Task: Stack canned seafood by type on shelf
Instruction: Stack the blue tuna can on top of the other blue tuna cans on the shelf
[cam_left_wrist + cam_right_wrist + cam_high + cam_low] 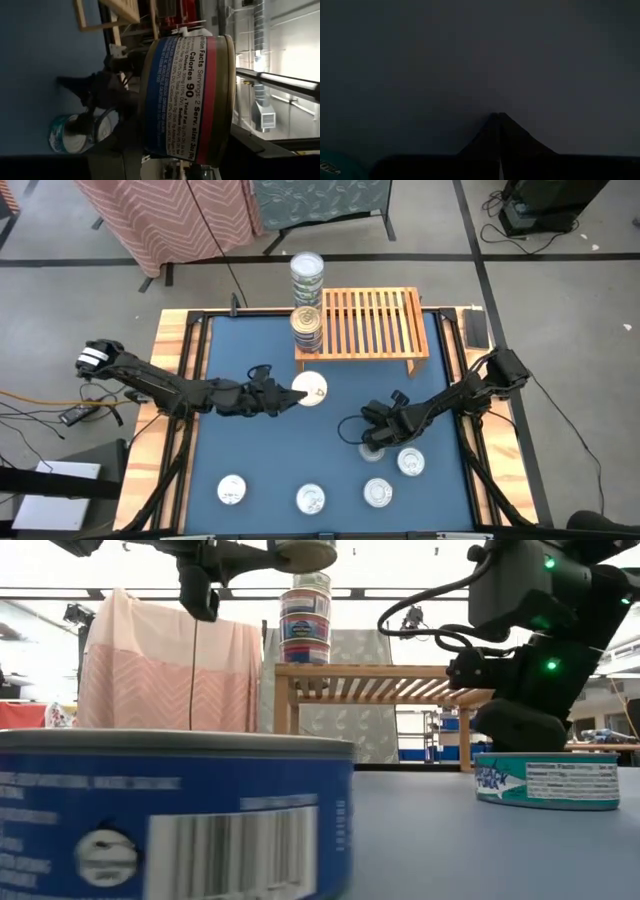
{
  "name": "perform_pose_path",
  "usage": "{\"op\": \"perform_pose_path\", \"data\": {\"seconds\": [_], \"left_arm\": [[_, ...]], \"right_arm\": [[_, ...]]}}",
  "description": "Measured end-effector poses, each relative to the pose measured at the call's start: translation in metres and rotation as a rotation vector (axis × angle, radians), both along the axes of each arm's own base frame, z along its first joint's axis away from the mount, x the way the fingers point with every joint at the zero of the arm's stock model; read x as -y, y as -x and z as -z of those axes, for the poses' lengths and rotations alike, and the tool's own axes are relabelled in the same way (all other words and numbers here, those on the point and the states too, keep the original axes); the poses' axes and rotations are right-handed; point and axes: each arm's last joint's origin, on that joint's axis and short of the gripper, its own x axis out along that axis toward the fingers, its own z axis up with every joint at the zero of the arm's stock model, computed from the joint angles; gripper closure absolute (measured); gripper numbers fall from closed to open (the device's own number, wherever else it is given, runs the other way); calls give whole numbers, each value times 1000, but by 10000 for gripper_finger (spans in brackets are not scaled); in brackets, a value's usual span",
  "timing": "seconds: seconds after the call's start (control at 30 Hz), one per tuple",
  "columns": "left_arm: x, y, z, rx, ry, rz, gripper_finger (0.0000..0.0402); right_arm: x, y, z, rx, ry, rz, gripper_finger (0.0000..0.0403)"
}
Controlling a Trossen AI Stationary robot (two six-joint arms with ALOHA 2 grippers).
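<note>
My left gripper holds a can of seafood with a cream top and a blue-and-red label in the air, left of the table's middle and on the near side of the shelf. The light-wood shelf stands at the far edge, with stacked cans at its left end. My right gripper is shut and points steeply down at the blue table, close beside a teal-labelled can. Several more cans lie flat along the near edge. My left gripper pinches the can between its two fingers, one over the cream top and one beneath it. The fingers come level from the table's left. The can is lifted well clear of the table, its top up. My right gripper: I cannot tell whether it touches the teal can.
The slatted shelf top is bare right of the can stacks. Loose cans lie at the near left and near right. Black rails frame the blue mat. Draped cloths hang beyond the far edge.
</note>
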Motion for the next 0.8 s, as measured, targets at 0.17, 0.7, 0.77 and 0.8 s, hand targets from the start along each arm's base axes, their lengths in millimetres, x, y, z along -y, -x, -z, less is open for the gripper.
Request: {"op": "perform_pose_path", "data": {"seconds": [0.17,0.7,0.77,0.8], "left_arm": [[-6,6,-10,37,-29,-19,209],[-20,8,-18,71,-60,-50,205],[-24,9,-22,106,-53,-66,205],[-27,9,-24,125,-51,-77,205]], "right_arm": [[-9,-10,-3,4,-12,-45,403],[-31,-26,-24,79,-49,-145,403],[-34,-33,-38,101,-30,-188,403],[-35,-37,-45,105,-17,-205,403]]}}
